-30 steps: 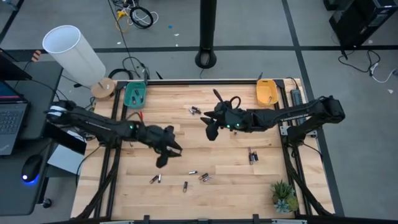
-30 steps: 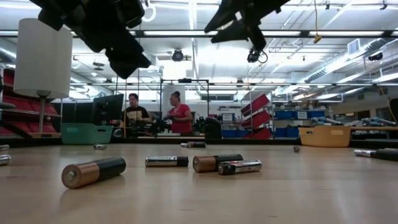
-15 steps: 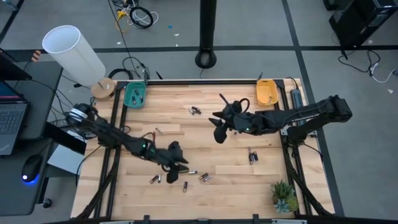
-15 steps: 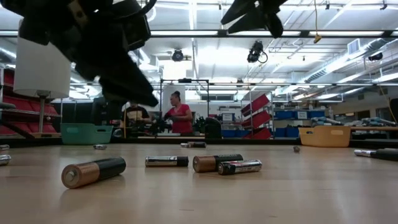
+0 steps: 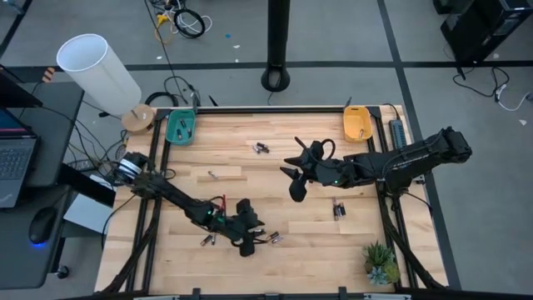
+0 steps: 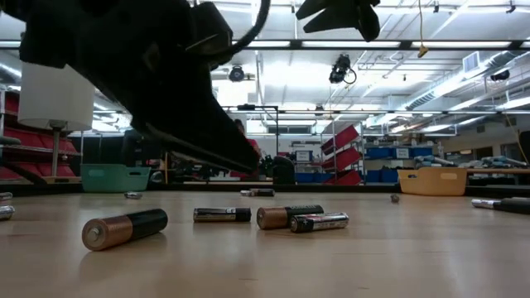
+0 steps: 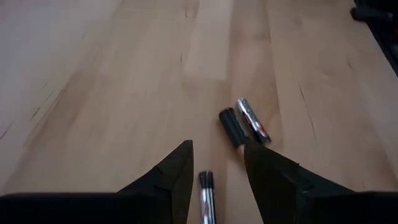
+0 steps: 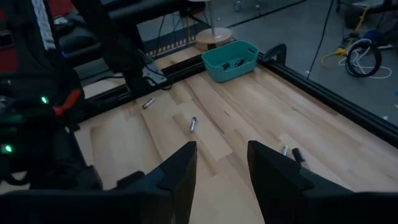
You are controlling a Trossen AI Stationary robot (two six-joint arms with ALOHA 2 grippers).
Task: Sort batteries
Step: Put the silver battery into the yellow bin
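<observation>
The step in hand looked like the approach for a pick. The left gripper (image 5: 248,243) hung low over the near part of the table (image 5: 275,187), its fingers spread with nothing between them. In the left wrist view a thin battery (image 7: 206,196) lay right under the gap, and a pair of batteries (image 7: 244,122) lay just ahead, side by side and touching.

The right gripper (image 5: 296,191) was raised above the middle of the table, fingers also spread and empty, pointing toward the teal tray (image 8: 230,59) at the far corner. More batteries lay scattered: a group near the far edge (image 5: 261,148), another group toward the right side (image 5: 338,208), and one alone on the left (image 5: 211,175).

The next move probably called for lowering the left gripper straight onto the thin battery and closing across its width, without knocking the pair ahead.
</observation>
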